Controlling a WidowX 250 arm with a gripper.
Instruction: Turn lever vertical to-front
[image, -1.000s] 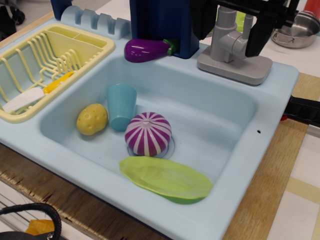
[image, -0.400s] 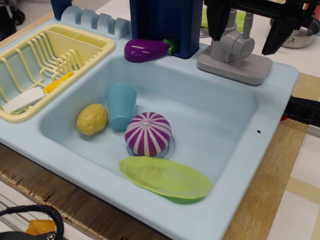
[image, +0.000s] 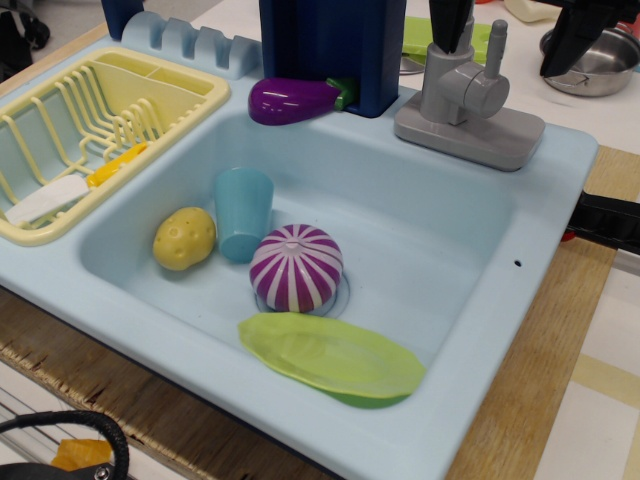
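- Shifted level and turned a little since 1 s ago: gripper (image: 512, 30) was lower in frame, straddling the faucet in view; now at frame top, only two dark finger stubs visible, at 12 and 1 o'clock.
- Nothing else shifted: cup, potato, striped ball, green leaf sit as before in the sink (image: 440, 250).
- Lever (image: 493, 47) stands upright, jutting from the round hub, at 1 o'clock in frame, just beside the thicker faucet pipe (image: 446, 75), rounded tip up.
- Lever seen near-vertical, slight lean at most; no clear swing toward front.
- Meaning for task, as judgement: shifts w/o turning it, so turn prob. not yet done; may be re-aiming for a new approach.
- Hand: fingers wide apart, one each side of lever; left finger (image: 450, 22) overlaps the pipe top in view, contact can't be told; right one well apart, over by the steel pot (image: 590, 72).
- Holds nothing; no touch on lever visible.
- Next, as guess: needs to come down w/ one finger behind the lever tip, then push toward 6 o'clock.
- Risk: slim rod, easy to slip past.
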